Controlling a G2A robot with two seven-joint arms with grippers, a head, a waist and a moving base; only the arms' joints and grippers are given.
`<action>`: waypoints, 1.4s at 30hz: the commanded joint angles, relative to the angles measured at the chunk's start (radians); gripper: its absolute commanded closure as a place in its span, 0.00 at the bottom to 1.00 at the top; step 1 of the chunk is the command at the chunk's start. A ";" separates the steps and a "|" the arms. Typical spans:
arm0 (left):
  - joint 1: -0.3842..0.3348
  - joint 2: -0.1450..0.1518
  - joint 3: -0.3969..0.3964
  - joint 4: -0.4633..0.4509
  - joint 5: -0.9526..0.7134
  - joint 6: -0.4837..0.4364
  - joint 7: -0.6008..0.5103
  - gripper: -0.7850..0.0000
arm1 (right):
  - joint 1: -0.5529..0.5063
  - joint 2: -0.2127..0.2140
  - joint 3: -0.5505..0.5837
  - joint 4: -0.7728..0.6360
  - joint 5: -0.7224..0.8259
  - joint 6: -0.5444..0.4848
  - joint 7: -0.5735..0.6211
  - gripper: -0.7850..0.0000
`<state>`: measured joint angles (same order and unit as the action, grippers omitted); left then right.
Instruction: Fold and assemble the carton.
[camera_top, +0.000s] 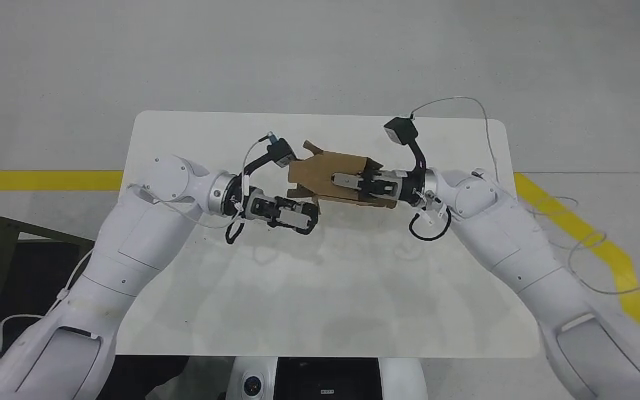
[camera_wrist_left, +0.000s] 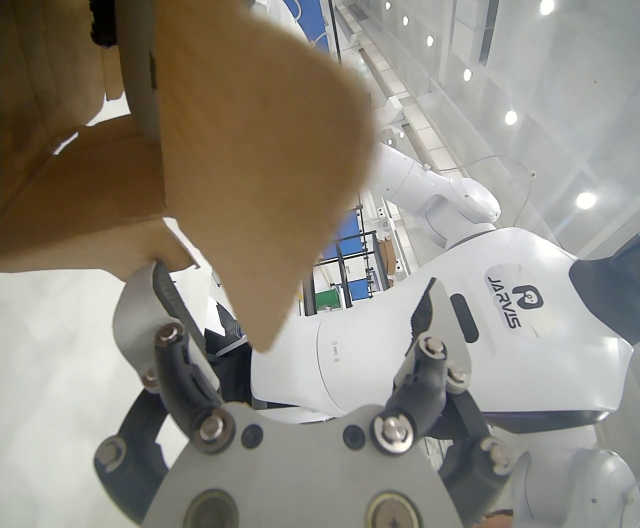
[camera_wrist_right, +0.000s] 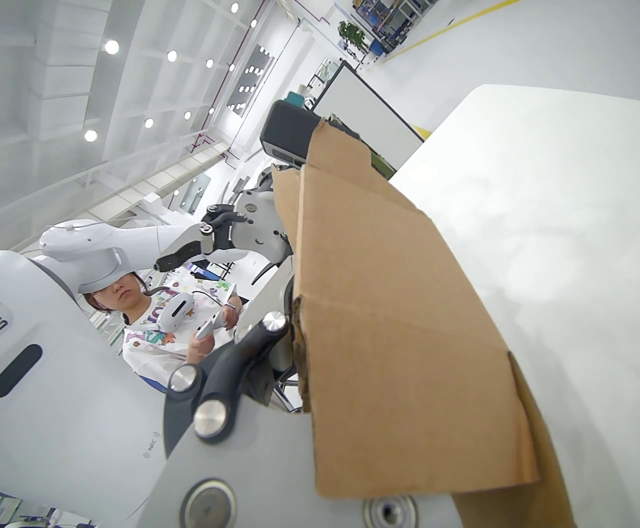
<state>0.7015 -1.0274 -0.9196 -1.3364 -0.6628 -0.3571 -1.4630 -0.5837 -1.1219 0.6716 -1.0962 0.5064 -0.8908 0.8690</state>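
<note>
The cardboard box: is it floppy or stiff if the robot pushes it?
It is probably light: the right gripper seems to hold the box by one wall alone. Its flat panels look straight, so they are likely stiff, but the flap bends at a crease and would probably swing if pushed.

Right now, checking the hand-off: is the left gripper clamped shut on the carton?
No, the left gripper stands wide open, its fingers spread apart beside a loose flap of the carton.
</note>
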 joint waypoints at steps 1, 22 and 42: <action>-0.001 -0.001 0.001 0.001 0.001 0.000 0.000 0.00 | -0.004 -0.003 0.001 -0.006 0.004 0.002 0.005 1.00; -0.001 0.002 -0.018 0.004 0.022 -0.005 0.005 0.00 | -0.023 -0.028 0.042 0.028 0.023 0.004 0.058 1.00; -0.018 0.032 -0.091 0.114 0.184 -0.073 0.073 0.00 | -0.110 0.059 0.191 -0.063 0.078 0.121 0.181 1.00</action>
<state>0.6846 -0.9967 -1.0107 -1.2265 -0.4951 -0.4266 -1.3937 -0.6878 -1.0667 0.8594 -1.1446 0.5728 -0.7746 1.0456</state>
